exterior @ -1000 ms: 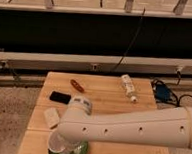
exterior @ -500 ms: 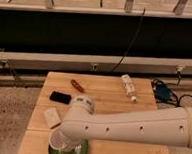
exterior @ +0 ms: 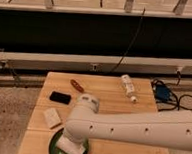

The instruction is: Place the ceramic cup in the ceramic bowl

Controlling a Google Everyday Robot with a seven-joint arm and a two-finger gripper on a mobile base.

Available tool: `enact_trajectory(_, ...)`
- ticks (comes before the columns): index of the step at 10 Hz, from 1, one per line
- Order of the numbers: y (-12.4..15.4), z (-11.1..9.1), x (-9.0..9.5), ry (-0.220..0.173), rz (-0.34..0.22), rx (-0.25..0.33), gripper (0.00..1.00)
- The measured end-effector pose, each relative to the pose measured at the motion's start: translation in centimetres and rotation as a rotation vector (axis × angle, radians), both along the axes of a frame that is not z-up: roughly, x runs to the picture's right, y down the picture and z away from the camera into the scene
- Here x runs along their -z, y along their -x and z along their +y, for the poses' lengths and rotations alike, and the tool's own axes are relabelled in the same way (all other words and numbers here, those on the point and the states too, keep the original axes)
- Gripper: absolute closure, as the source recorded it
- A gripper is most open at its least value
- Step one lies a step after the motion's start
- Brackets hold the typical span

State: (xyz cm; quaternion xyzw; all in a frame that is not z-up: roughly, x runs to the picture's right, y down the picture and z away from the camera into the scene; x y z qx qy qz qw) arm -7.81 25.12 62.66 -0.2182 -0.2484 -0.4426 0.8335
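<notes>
The green ceramic bowl (exterior: pixel 55 144) sits at the front left of the wooden table (exterior: pixel 107 100), mostly covered by my arm. My white arm reaches in from the right, and its gripper (exterior: pixel 72 148) is down over the bowl's inside. The ceramic cup is hidden; I cannot see it under the wrist and gripper.
A flat white block (exterior: pixel 51 117) lies just left of the arm, close to the bowl. A black phone (exterior: pixel 60 97), a small red-brown item (exterior: pixel 77 85) and a slim white bottle (exterior: pixel 128 87) lie farther back. A blue device with cables (exterior: pixel 163 93) sits at the right edge.
The arm stays over the bowl, but its gripper has opened wide.
</notes>
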Motion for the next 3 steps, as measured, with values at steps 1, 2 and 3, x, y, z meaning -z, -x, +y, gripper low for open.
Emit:
enact_trajectory(1,-0.26,-0.05,-0.21,0.003,-0.002,0.001,0.2)
enact_trajectory(2,-0.09,0.03,-0.41,0.006,-0.006,0.002,0.2)
enact_trajectory(3,0.18,-0.2,-0.85,0.003,-0.012,0.005,0.2)
